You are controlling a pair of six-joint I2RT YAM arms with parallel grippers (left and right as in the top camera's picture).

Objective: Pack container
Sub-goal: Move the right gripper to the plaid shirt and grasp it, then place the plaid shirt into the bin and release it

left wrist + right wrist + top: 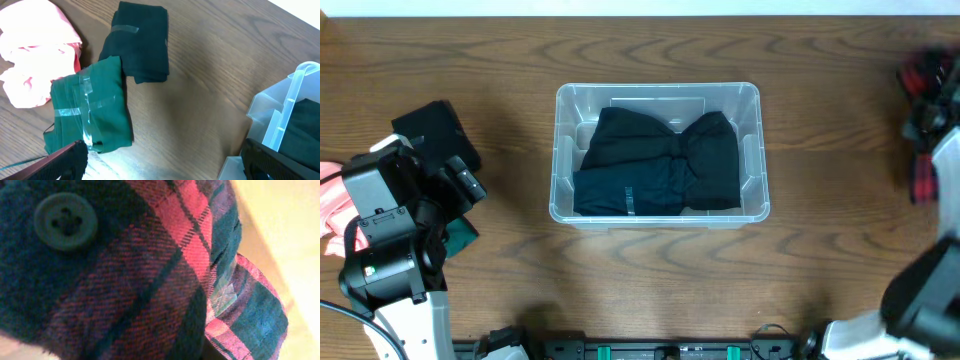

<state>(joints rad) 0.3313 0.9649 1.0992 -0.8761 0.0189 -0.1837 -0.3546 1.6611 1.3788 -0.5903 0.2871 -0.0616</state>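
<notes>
Far left, a pink cloth [35, 50], a green folded cloth [90, 110] and a black folded cloth [140, 42] lie together. The left gripper [165, 167] hovers over them, fingers wide apart. At centre sits the container [560, 150], with a black garment [660, 160] inside. Far right, the right gripper [928, 120] is blurred against a plaid cloth [165, 280], which it holds.

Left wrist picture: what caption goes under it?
A green bundle, a black bundle and pink cloth lie on the table near the container.
</notes>
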